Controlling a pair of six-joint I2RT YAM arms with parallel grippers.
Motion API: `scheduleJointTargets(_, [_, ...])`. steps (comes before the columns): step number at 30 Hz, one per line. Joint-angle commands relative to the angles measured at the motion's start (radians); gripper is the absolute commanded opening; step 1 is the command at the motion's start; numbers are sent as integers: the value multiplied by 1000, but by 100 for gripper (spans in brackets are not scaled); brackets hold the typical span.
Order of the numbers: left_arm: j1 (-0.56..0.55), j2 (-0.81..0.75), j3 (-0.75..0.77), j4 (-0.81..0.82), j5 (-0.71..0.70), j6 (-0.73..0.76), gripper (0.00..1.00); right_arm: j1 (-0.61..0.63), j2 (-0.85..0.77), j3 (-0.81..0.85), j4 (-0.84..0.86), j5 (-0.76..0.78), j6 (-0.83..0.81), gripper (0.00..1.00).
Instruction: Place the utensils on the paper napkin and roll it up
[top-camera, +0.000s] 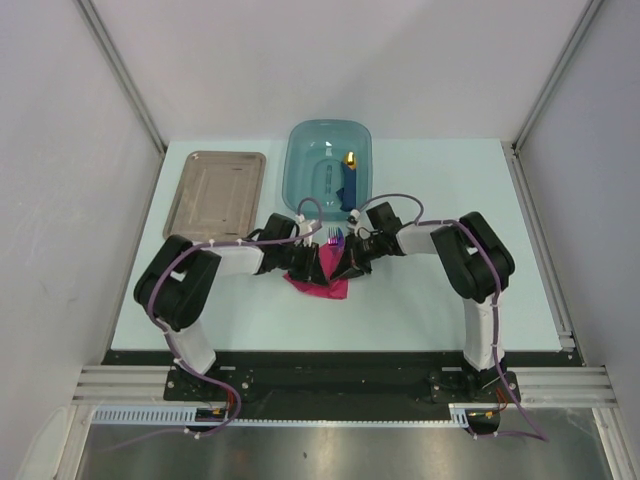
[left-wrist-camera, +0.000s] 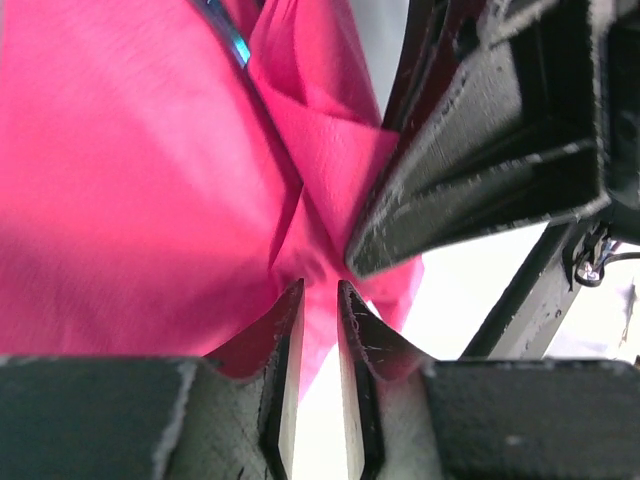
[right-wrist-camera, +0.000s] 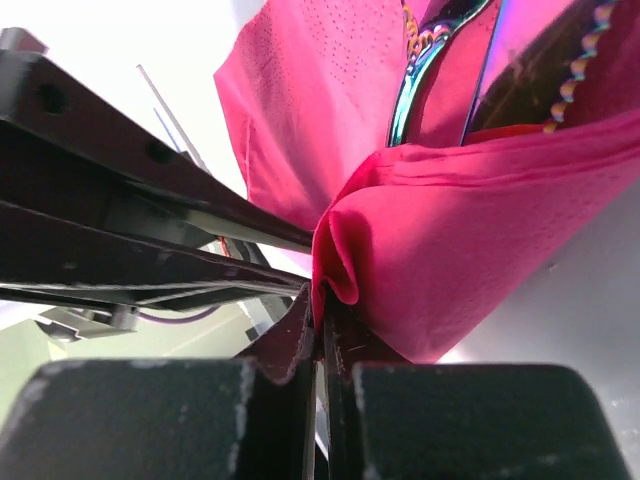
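The paper napkin (top-camera: 325, 287) lies bunched at mid-table, and both grippers meet over it. My right gripper (right-wrist-camera: 320, 295) is shut on a thin fold of the pink napkin (right-wrist-camera: 480, 250), lifting its edge over the utensils (right-wrist-camera: 430, 60), whose iridescent handles show inside the fold. From above, the purplish utensils (top-camera: 335, 237) stick out behind the grippers. My left gripper (left-wrist-camera: 320, 287) stands a narrow gap apart at the napkin (left-wrist-camera: 130, 180), beside the right fingers (left-wrist-camera: 470, 170). Table shows through that gap. A utensil (left-wrist-camera: 228, 35) edge peeks out near the top of the left wrist view.
A grey-brown metal tray (top-camera: 215, 190) lies at the back left. A teal basin (top-camera: 305, 160) behind the napkin holds a chunky blue object with a yellow tip (top-camera: 349, 175). Both arms crowd the table's middle, and walls close in the left, right and back.
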Motion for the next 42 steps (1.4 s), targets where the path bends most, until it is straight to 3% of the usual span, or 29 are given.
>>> scheduleJointTargets(1, [38, -97, -28, -46, 1, 53, 25, 17, 16, 38, 6, 34, -29, 4])
scheduleJointTargets(8, [66, -182, -72, -120, -5, 86, 27, 36, 29, 55, 6, 51, -40, 4])
scheduleJointTargets(29, [69, -65, -64, -102, -25, 53, 17, 68, 38, 92, -15, 71, -57, 5])
scheduleJointTargets(34, [89, -105, -92, -61, -4, 30, 22, 68, 62, 90, -7, 56, -54, 18])
scheduleJointTargets(35, [112, -131, -106, -36, 4, 14, 28, 68, 65, 90, -3, 54, -53, 29])
scheduleJointTargets(38, [172, -166, -156, 62, 15, -50, 35, 68, 67, 90, -3, 56, -54, 47])
scheduleJointTargets(42, [210, -171, -149, 130, 31, -98, 41, 68, 67, 85, -14, 65, -58, 57])
